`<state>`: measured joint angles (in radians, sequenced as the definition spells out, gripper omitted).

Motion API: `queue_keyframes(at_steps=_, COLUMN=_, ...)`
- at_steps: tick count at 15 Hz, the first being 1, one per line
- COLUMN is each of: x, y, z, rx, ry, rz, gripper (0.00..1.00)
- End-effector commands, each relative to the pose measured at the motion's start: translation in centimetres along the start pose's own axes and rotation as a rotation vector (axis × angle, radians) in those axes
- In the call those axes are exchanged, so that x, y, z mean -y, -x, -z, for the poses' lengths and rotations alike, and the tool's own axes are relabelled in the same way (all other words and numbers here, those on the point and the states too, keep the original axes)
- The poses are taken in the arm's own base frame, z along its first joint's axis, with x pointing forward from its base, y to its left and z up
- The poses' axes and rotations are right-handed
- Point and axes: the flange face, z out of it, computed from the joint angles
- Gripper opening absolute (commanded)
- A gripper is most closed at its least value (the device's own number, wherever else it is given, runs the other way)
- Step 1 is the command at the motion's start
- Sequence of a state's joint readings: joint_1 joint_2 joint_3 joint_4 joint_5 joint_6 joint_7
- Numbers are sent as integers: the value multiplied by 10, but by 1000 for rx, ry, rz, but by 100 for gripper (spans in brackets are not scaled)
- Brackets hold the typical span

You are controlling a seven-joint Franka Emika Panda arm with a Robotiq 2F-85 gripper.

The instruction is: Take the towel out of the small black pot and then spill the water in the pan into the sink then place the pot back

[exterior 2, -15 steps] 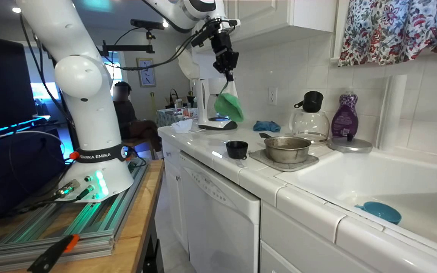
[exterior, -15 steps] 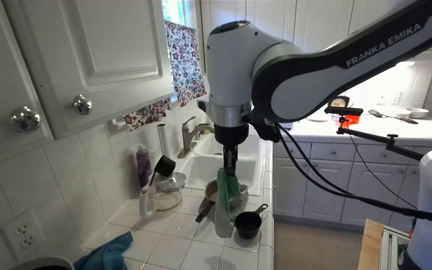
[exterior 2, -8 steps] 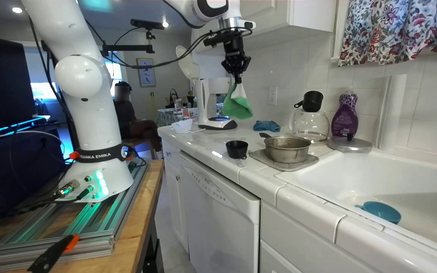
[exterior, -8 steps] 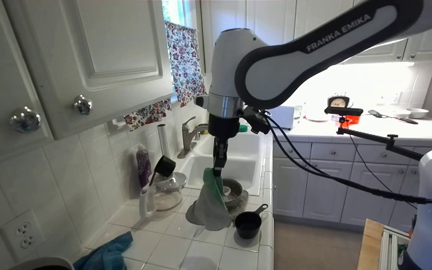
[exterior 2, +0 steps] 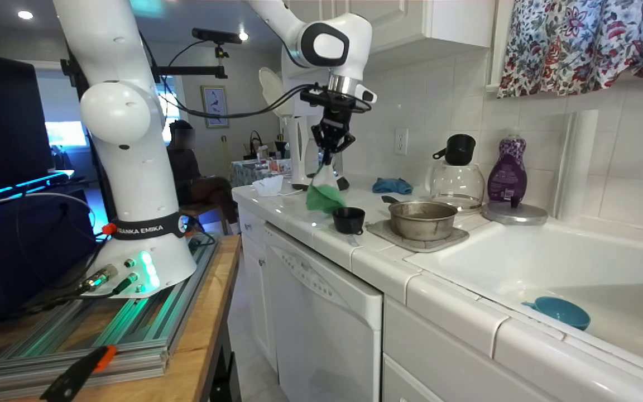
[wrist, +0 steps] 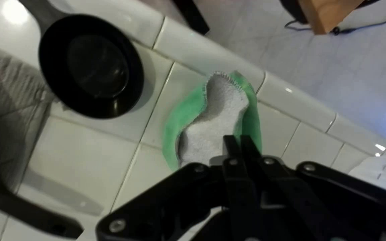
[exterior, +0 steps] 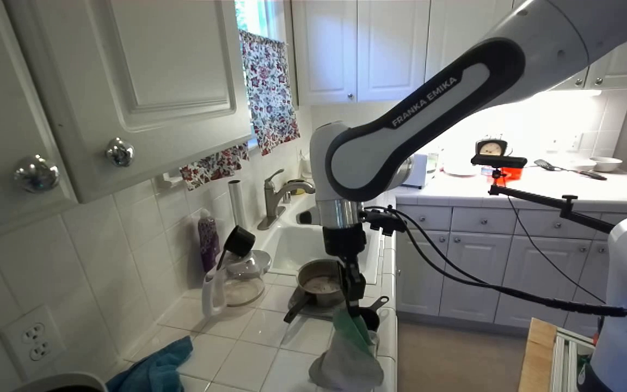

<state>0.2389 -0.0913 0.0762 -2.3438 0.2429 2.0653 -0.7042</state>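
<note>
Towel (wrist: 209, 139) in the clenched claw (wrist: 238, 139), outside the black pot (exterior 2: 349, 221), blue cup (exterior 2: 561, 314) in the sink (exterior 2: 572, 268).

Stretches along the tiled wall (exterior 2: 430, 100) as a white-tiled counter (exterior: 243, 354), rounded at the front edge, with a white sink (exterior 2: 556, 259) let in. Near that edge, carries a small black pot (exterior 2: 348, 221), upright, with its handle toward the white sink. Just beside it, bears a flat grey mat (wrist: 15, 83). Farther back, close to the tiled wall, supports a glass carafe (exterior 2: 455, 187) and, next to it, a standing purple bottle (exterior 2: 507, 173). Farther from the white sink, shows a bunched blue cloth (exterior 2: 392, 186) in both exterior views. Beyond that, in an exterior view, bears a white coffee maker (exterior 2: 301, 148), partly hidden, and a crumpled white bundle (exterior 2: 268, 186).
</note>
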Motion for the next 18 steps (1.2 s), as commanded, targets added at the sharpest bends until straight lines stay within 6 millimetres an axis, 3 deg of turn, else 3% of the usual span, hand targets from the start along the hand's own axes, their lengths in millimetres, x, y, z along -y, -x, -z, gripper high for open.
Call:
queue_keyframes(at_steps=1, x=-12, y=6, z=-39, rx=135, ry=-103, rz=-2, gripper=1)
queue_keyframes(at_steps=2, x=-17, y=8, z=-47, rx=168, ry=-125, rz=-18, gripper=1)
queue_keyframes(at_steps=3, x=-22, y=9, z=-52, rx=191, ry=-142, rz=-35, gripper=31)
queue_keyframes(at_steps=5, x=-26, y=12, z=-53, rx=209, ry=-155, rz=-55, gripper=38)
queue_keyframes(at_steps=10, x=-28, y=31, z=-13, rx=231, ry=-13, rz=-77, gripper=73)
queue_keyframes(at_steps=14, x=-59, y=64, z=6, rx=312, ry=130, rz=-45, gripper=100)
queue_keyframes(at_steps=18, x=-98, y=108, z=21, rx=363, ry=147, rz=83, gripper=100)
